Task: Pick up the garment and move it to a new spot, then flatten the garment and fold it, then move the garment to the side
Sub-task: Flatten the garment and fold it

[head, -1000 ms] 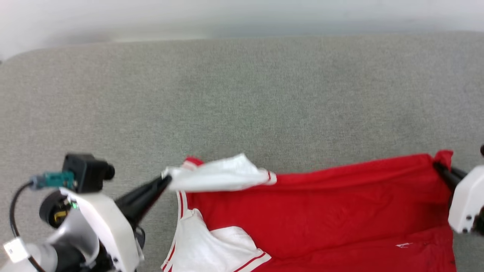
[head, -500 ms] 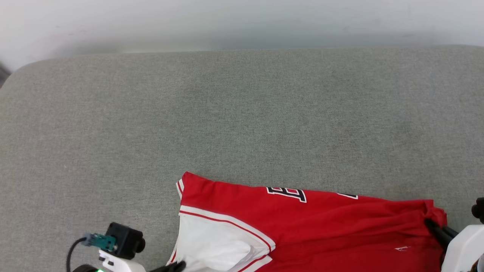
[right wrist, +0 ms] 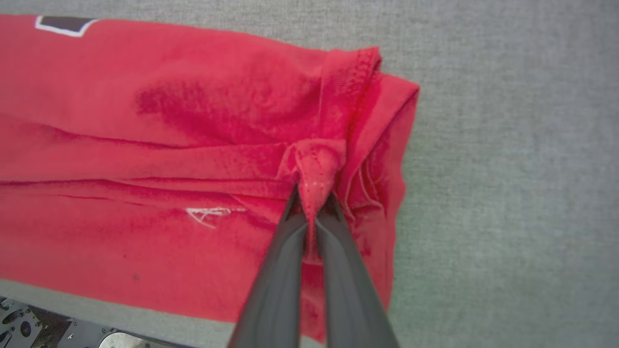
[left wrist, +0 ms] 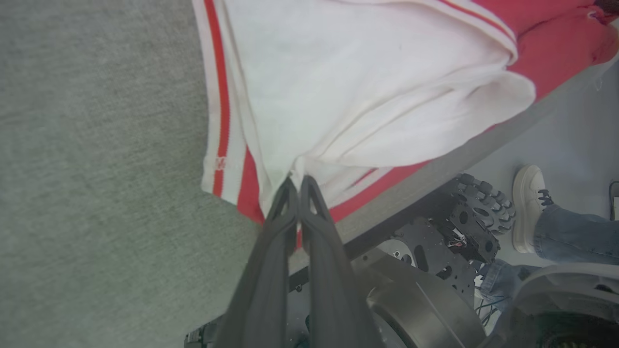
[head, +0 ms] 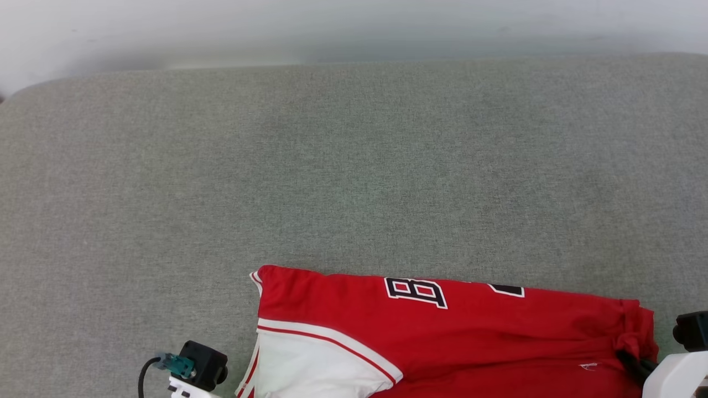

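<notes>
The garment [head: 442, 337], a red T-shirt with white sleeves, lies folded along the near edge of the grey cushioned table [head: 354, 166], black-and-white lettering [head: 415, 291] facing up. My left gripper [left wrist: 300, 183] is shut on the white sleeve [left wrist: 362, 87] beside its red-and-white striped seam. The sleeve's corner lies just short of the table edge. My right gripper [right wrist: 313, 203] is shut on a bunched bit of the red hem, just right of the small white logo [right wrist: 213, 215]. In the head view the right gripper's fingers [head: 630, 362] sit at the garment's right end.
The grey surface stretches wide behind and to both sides of the garment, ending at a pale wall. Below the near table edge are my dark wheeled base [left wrist: 435, 270] and a person's white shoe [left wrist: 527, 208] on the floor.
Both grippers have drawn the held edge back toward me, laying the garment's far half over the near half. The raised sleeve is down, and lettering now faces up.
</notes>
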